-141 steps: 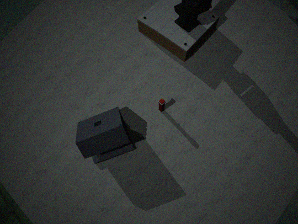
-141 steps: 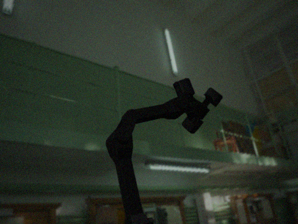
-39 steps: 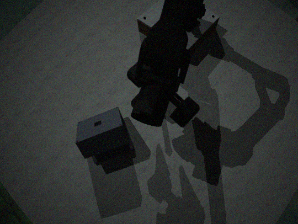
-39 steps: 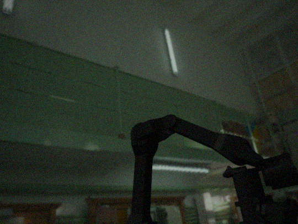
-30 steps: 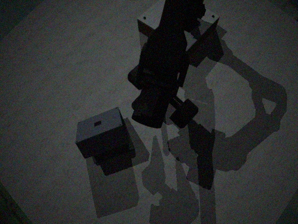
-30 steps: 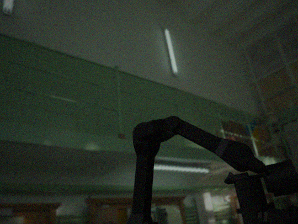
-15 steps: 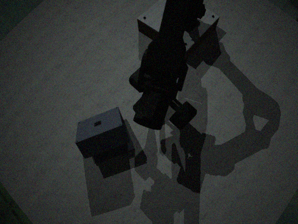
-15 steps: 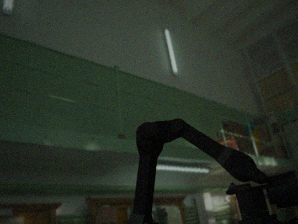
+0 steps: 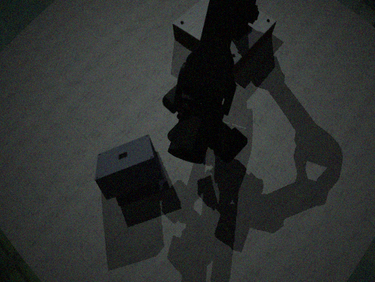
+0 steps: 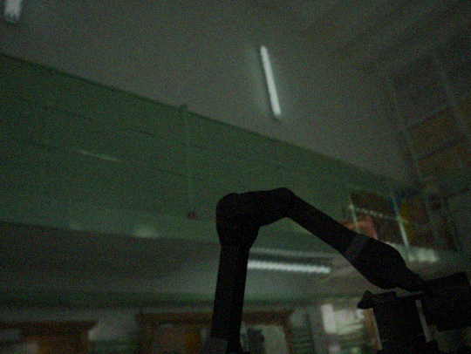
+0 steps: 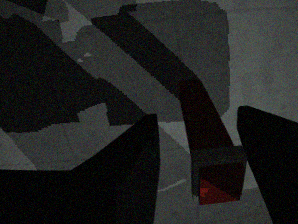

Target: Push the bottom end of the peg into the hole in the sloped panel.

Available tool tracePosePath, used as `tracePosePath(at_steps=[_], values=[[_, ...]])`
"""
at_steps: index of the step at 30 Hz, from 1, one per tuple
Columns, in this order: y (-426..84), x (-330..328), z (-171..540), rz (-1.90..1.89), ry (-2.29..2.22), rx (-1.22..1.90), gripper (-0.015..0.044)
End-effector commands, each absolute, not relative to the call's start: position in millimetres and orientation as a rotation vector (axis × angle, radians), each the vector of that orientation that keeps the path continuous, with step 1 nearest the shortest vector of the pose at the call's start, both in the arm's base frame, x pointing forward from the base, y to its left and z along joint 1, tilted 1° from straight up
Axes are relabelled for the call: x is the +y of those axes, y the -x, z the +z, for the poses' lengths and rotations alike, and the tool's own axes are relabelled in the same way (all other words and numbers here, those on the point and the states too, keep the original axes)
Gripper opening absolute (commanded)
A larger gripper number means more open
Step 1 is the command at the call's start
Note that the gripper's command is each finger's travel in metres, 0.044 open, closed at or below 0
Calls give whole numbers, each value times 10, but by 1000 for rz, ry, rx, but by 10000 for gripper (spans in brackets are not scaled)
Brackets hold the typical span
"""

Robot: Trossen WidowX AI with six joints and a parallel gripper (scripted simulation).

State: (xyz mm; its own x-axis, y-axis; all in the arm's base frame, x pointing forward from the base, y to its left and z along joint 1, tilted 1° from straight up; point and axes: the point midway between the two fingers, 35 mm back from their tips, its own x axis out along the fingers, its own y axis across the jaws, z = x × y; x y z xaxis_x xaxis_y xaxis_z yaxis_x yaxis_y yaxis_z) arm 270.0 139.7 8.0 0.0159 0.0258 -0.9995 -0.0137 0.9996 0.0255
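Observation:
The peg is a dark red square bar, seen steeply from above in the wrist view, right of centre. Its square top end is nearest the camera, with a brighter red patch. My gripper is partly open, its black fingers on either side of the peg. A gap shows between the left finger and the peg; the right finger is close beside it, and contact there cannot be told. In the top view the arm hides the peg. The sloped panel is a blue-grey block at the lower left, with a small dark square hole in its face.
The arm reaches down from the top in the top view, right of the panel. The arm's base mount is at the top. Dark shadows lie over the table. The exterior view shows mostly room and ceiling.

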Motion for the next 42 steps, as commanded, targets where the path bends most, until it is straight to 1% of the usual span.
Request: tracePosePath(at_steps=[1,2,9,14,28,42], values=[[-2702,1400,86,32,-11,1554,72],[-2702,1400,86,32,-11,1554,46],[-2702,1400,86,32,-11,1554,0],[-2714,1404,198,30,-11,1554,0],[-2698,1395,850,23,-10,1557,0],[-2764,1344,887,36,-57,1574,0]])
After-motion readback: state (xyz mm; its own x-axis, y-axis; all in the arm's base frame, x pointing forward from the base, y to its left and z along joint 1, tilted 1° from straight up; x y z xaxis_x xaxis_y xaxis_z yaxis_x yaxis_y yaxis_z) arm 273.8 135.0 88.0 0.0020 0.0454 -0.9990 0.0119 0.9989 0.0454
